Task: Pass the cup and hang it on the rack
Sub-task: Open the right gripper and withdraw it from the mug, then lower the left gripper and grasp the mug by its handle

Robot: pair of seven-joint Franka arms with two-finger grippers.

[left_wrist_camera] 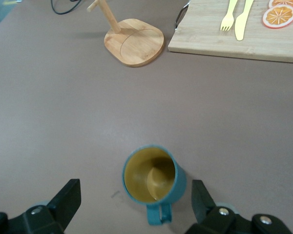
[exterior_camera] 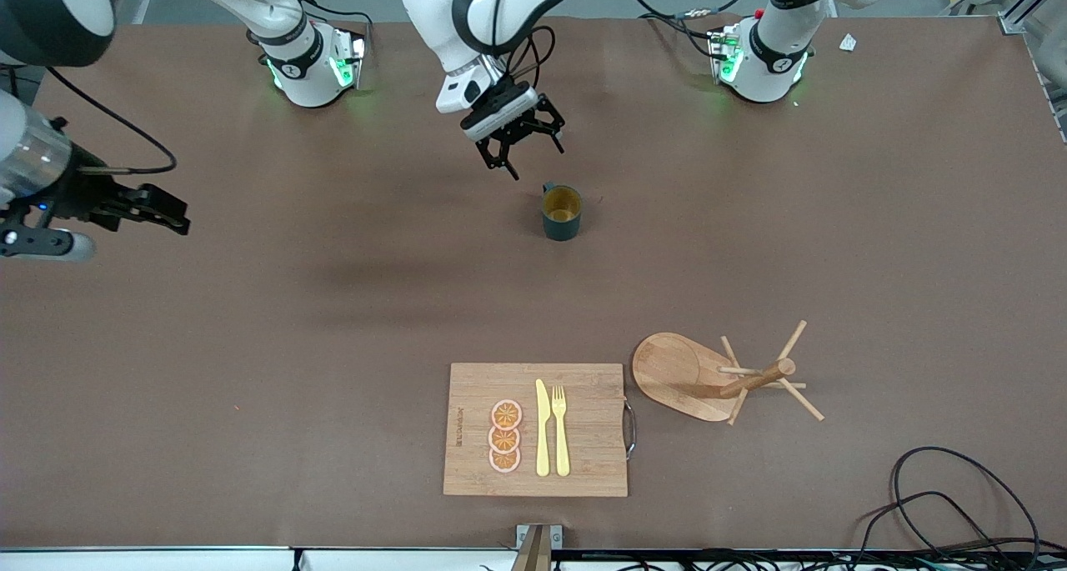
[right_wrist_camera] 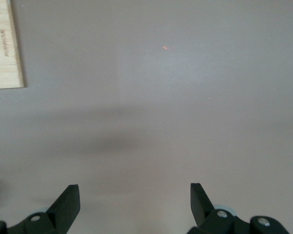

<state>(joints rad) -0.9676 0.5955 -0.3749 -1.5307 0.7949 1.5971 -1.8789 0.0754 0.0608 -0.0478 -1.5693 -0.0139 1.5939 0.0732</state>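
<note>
Bimanual mug transfer, approach phase. The cup (exterior_camera: 562, 212) stands upright on the bare surface (exterior_camera: 250, 321), mouth up, about midway along its length and toward the edge where the arm bases stand; its small handle points toward that edge. The left tool (exterior_camera: 523, 144) hovers above the surface just beside the cup on the handle side, jaws spread wide and empty; in the left wrist view the cup (left_wrist_camera: 154, 181) sits between the two fingers (left_wrist_camera: 66, 201) but below them, untouched. The right tool (exterior_camera: 158, 211) waits over the right arm's end of the surface, likewise spread and holding nothing. The rack (exterior_camera: 721, 378) stands close to the edge nearest the front camera, beside the cutting board (exterior_camera: 535, 429), pegs bare.

Handling, as judged: the cup appears rigid, light and smooth-glazed, so likely somewhat slippery. A pinch across the body or over the rim wall would suit best, leaving the handle free, since the handle must later slip over a peg. The rack looks light and may tip if knocked.
</note>
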